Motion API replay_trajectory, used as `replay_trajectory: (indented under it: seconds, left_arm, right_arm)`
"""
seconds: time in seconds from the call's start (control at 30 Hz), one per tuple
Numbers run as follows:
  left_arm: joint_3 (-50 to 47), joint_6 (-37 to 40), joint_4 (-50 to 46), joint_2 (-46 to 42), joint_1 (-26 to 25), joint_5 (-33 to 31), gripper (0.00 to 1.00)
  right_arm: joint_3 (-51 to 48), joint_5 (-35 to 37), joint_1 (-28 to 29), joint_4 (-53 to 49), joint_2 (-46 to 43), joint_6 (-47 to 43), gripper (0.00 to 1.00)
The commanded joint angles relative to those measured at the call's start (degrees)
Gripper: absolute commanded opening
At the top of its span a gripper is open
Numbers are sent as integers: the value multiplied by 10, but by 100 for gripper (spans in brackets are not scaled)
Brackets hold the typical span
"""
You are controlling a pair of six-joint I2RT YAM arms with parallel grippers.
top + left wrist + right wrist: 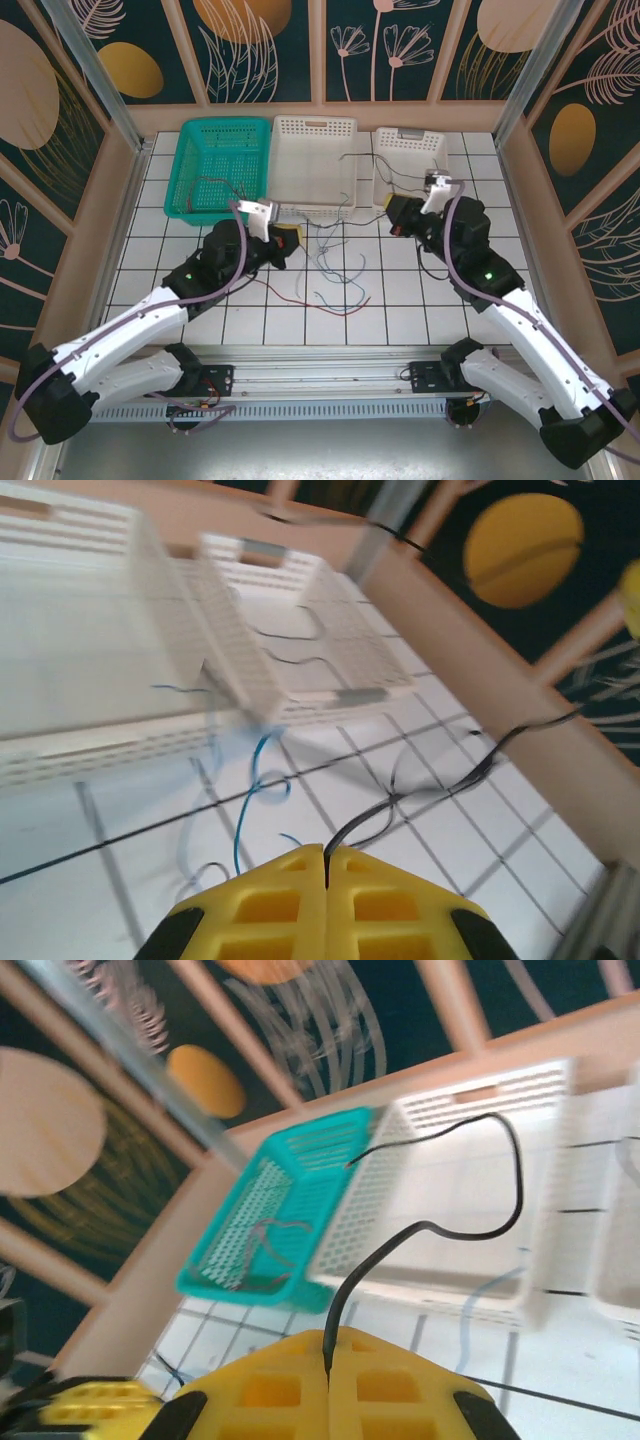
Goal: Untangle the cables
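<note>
**Table** [200, 310]: white tiled top; holds all items below.

**Baskets**, back row, side by side:
- teal basket [180, 175], left;
- large white basket [315, 127], centre;
- small white basket [410, 137], right.

**Arms:** left arm [130, 335] and right arm [530, 335] both reach fwd towards the basket fronts.

**Left gripper** [325, 855]: yellow fingers pressed together, pinching the left black cable [505, 742] at the seam. The cable runs up and to the right over the tiles.

**Right gripper** [328, 1345]: fingers pressed together, pinching the right black cable [519, 1185]. The cable rises, loops over the large white basket and ends in the air near the teal basket rim. Cannot tell whether both grippers hold the same cable.

**Loose cables** [335, 280]: blue, red and grey strands crossing each other on the tiles between the two grippers, in front of the large white basket.

**Other cables:**
- reddish cable [212, 186] inside the teal basket;
- dark cables [400, 172] inside the small white basket.
</note>
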Motion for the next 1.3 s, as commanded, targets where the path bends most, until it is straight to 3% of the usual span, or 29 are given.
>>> replay_trajectory:
  seconds: [0.0, 0.37, 0.97, 1.1, 1.27]
  left_arm:
    - [35, 18, -88, -39, 31, -89, 0]
    - [80, 45, -164, -81, 61, -133, 0]
    - [95, 68, -260, -128, 67, -356, 0]
    - [99, 71, -261, -148, 67, -378, 0]
    - [119, 84, -265, -168, 66, -449, 0]
  right_arm:
    - [-16, 62, -33, -50, -19, 20, 0]
    - [18, 99, -91, -132, -47, 13, 0]
    - [108, 192, -117, -233, -62, -29, 0]
    - [123, 193, -121, -248, -64, -40, 0]
    - [137, 189, -123, -258, -59, -47, 0]
